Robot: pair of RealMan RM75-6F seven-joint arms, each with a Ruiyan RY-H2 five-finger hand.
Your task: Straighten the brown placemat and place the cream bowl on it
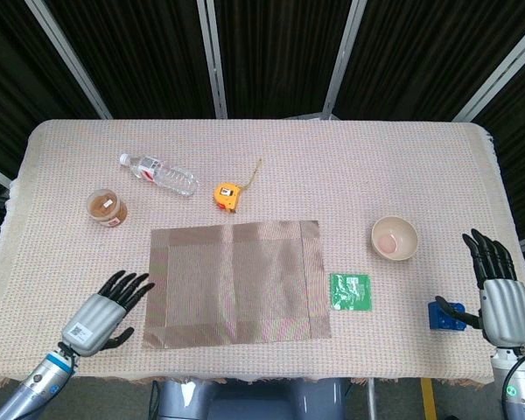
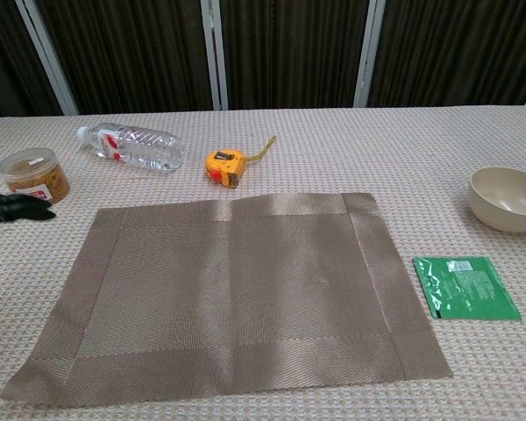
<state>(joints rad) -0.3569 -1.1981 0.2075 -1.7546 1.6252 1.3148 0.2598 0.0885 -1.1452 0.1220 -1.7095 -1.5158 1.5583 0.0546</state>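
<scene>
brown placemat (image 1: 234, 283), cream bowl (image 1: 395, 238)

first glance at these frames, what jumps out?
The brown placemat dominates, lying flat at the table's near centre, with the open left hand just off its left edge, not touching it. The cream bowl sits apart to the mat's right, beyond a green packet. The right hand hovers open at the far right, beside a blue block.
</scene>
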